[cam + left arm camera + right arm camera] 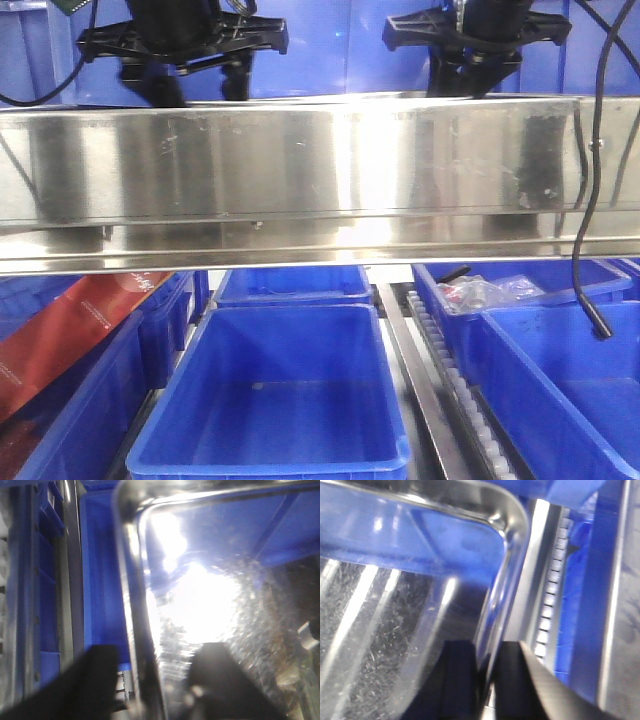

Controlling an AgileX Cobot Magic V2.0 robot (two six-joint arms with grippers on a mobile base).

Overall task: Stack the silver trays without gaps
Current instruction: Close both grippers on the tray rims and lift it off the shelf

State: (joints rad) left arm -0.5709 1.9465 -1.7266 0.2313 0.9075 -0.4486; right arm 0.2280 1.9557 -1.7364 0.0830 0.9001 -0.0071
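A silver tray [210, 595] fills the left wrist view, its scratched floor glaring with reflected light. My left gripper [157, 652] is open: its two dark fingers stand wide apart on either side of the tray's left rim [137, 630]. In the right wrist view the silver tray [395, 605] shows its rounded corner. There my right gripper [486, 647] is shut on the tray's right rim, one finger inside and one outside. In the front view both grippers, left [200, 85] and right [465, 75], hang behind the steel rail [320, 180], which hides the tray.
Deep blue bins sit below: one in the front middle [270, 400], one on the right [570, 380], one holding a plastic bag [490, 292]. A roller track [440, 380] runs between them. A red box [70, 335] leans at the left. A black cable [590, 250] dangles at the right.
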